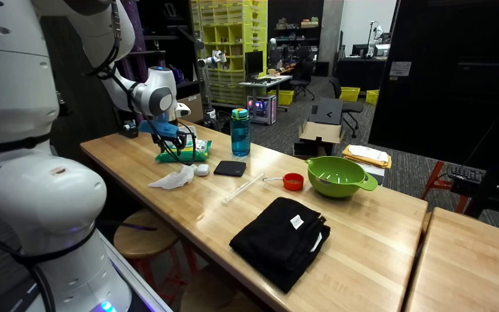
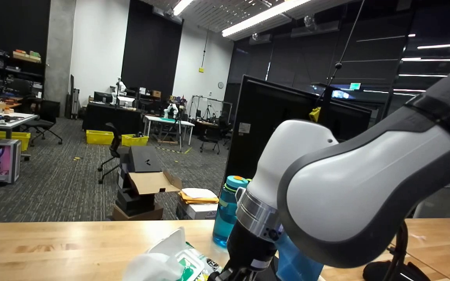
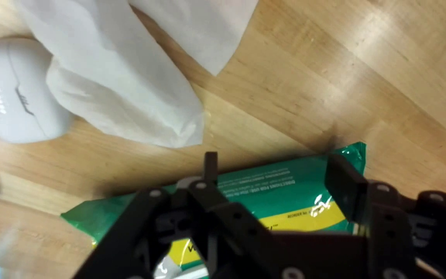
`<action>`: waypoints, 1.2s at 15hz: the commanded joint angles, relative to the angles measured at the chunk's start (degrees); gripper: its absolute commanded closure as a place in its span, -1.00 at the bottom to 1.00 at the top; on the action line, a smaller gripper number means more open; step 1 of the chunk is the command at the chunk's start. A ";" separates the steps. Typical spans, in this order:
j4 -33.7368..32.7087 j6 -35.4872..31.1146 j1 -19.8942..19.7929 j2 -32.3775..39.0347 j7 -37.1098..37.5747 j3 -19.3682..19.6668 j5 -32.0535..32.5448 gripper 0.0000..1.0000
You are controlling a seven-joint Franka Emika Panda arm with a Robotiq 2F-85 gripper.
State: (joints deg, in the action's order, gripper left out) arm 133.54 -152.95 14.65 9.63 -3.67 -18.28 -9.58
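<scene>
My gripper [image 3: 277, 174] is open with nothing between its fingers. In the wrist view it is over a green and yellow wipes pack [image 3: 261, 186]; I cannot tell whether it touches it. The gripper also shows in an exterior view [image 1: 179, 145], above the pack [image 1: 203, 151]. The pack's raised white lid [image 2: 172, 242] shows in an exterior view, with white material beside it. A crumpled white wipe [image 3: 130, 81] lies on the table, against or very near a small white case [image 3: 21, 93]. Both also show in an exterior view, wipe [image 1: 173, 178] and case [image 1: 202, 170].
A blue water bottle [image 1: 240, 134] stands behind a black wallet [image 1: 230, 168]. Along the wooden table [image 1: 362, 242] are a clear tube [image 1: 243, 189], a red measuring cup [image 1: 293, 182], a green colander [image 1: 336, 173] and folded black cloth [image 1: 275, 238]. Stools stand below the near edge.
</scene>
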 commanded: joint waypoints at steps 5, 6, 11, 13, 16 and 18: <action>-2.52 17.17 -0.15 -8.68 5.36 1.69 1.33 -1.00; -2.44 18.19 -0.37 -9.26 5.30 2.12 0.66 -1.00; 0.92 18.08 -2.30 -11.46 12.90 5.12 -0.20 -1.00; 2.49 17.22 -3.14 -11.88 15.73 6.15 -1.02 -1.00; 3.36 17.40 -3.94 -12.84 18.61 7.11 -0.62 -1.00; 2.45 18.49 -3.84 -13.43 20.30 7.05 1.02 -1.00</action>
State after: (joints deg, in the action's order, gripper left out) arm 135.20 -135.41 10.58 -0.58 13.32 -11.13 -9.74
